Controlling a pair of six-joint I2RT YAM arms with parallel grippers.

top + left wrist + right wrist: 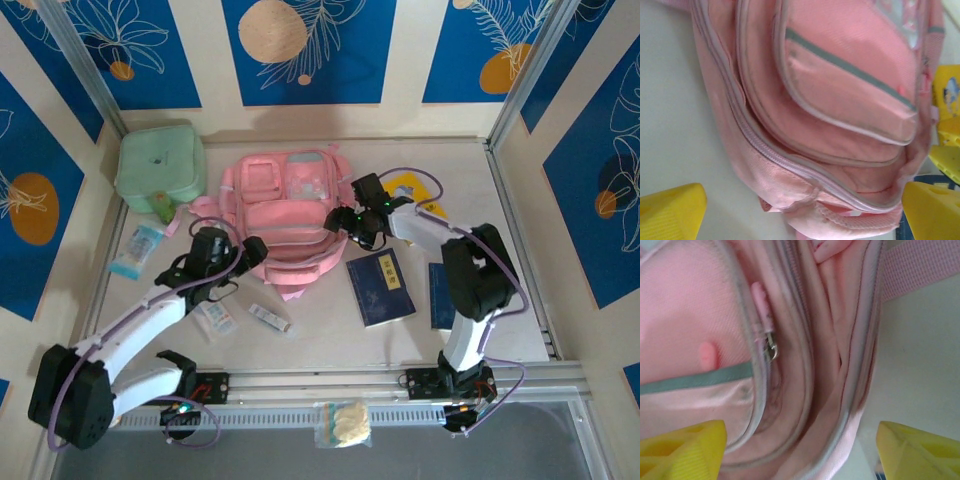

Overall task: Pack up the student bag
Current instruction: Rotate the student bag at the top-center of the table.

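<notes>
While both stand spread wide, the left gripper (pixel 805 192) and right gripper (pixel 801 429) straddle the student bag (pixel 285 215).

student bag (pixel 285 215): 1 | mint-green case (pixel 160 160): 1 | blue books (pixel 380 287) (pixel 438 300): 2 | small packets (pixel 137 250) (pixel 215 318) (pixel 268 318) (pixel 341 423): 4 | arms (pixel 150 310) (pixel 470 280): 2

Student bag (pixel 840 100) cropped at wrist-view edges; blue book (pixel 436 300) half behind right arm (pixel 470 275).

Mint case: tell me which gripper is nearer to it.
Left. The left gripper is at the bag's near-left corner, diagonally off the mint case. The right gripper is at the bag's right edge, the bag lying between it and the case.
</notes>
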